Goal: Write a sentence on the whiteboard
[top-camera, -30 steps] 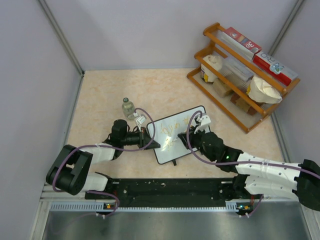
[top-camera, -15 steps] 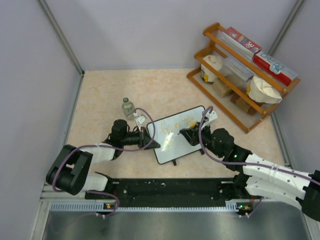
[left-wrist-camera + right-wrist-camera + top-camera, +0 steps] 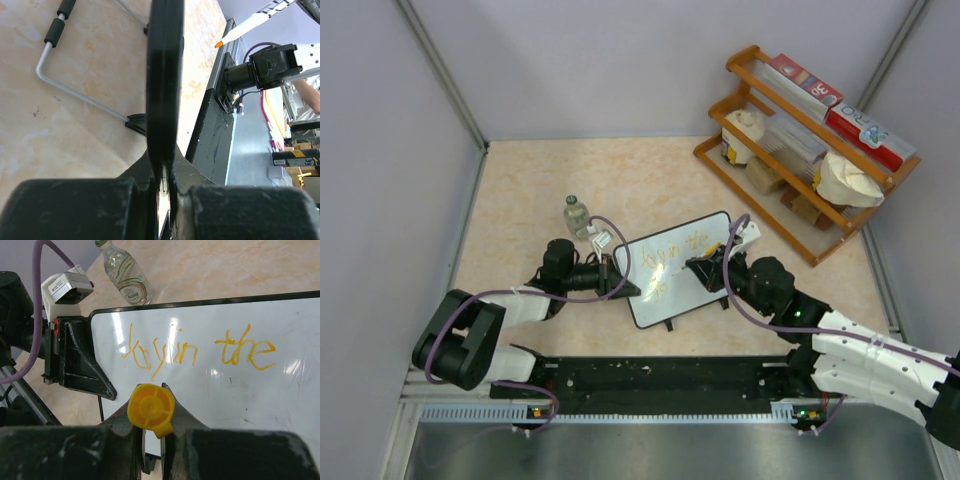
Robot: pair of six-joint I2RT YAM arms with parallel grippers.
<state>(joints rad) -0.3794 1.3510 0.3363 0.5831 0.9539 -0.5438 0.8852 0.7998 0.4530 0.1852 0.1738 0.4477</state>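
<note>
The whiteboard sits near the middle of the worktop, long side running left to right. The left gripper pinches its left edge. The right gripper pinches a yellow marker (tip bare) over the board, on the near side of the orange sentence

Yellow marker in pincer, before whiteboard

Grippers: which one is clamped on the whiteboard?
The left gripper, shut on the whiteboard's left edge; the right gripper holds a yellow marker instead.
</note>
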